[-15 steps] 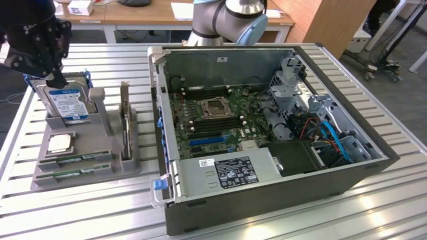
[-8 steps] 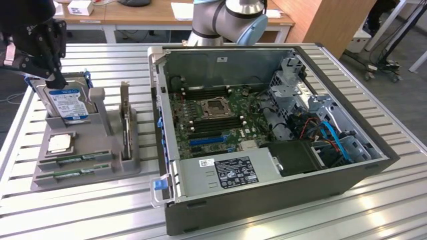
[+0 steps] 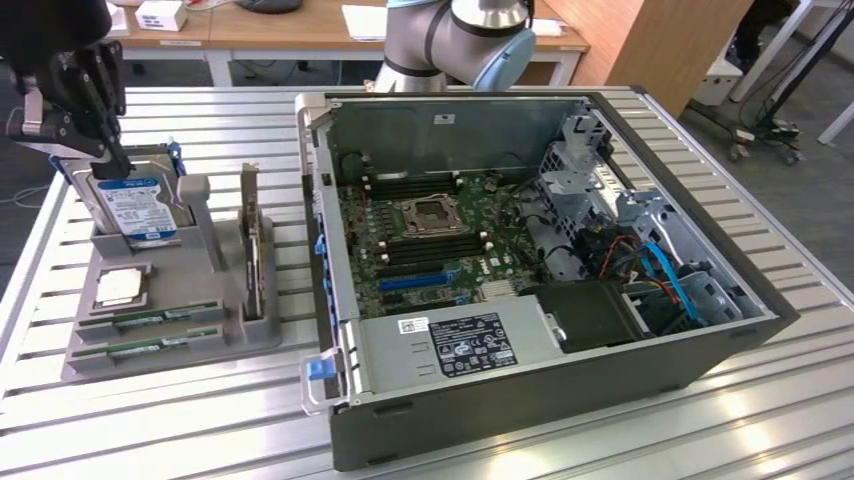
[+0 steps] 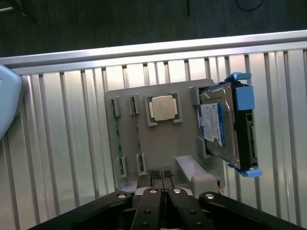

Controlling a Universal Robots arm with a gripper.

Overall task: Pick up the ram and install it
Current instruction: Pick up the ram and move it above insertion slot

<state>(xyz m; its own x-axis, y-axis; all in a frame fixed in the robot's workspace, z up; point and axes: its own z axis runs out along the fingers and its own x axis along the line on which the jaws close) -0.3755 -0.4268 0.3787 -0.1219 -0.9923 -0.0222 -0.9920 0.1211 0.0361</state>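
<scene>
Two green ram sticks [image 3: 150, 320] lie on edge in the front slots of a grey holder [image 3: 200, 345] at the exterior view's left. In the wrist view the ram [image 4: 121, 165] stands edge-on along the holder's side. My gripper [image 3: 115, 168] hangs high over the middle of the holder, in front of the blue-labelled hard drive [image 3: 136, 208]. Its fingers [image 4: 154, 184] are pressed together with nothing between them, so my gripper [image 4: 162, 179] is shut and apart from the ram. The open computer case [image 3: 534, 400] shows the motherboard [image 3: 427, 240] with its memory slots beside the processor socket [image 3: 434, 215].
The holder also carries a processor chip [image 4: 162, 108], the hard drive [image 4: 223, 124] in blue rails and an expansion card [image 3: 250, 240] standing upright. Everything rests on a ribbed metal table [image 3: 747, 150]. The arm's base [image 3: 461, 45] stands behind the case.
</scene>
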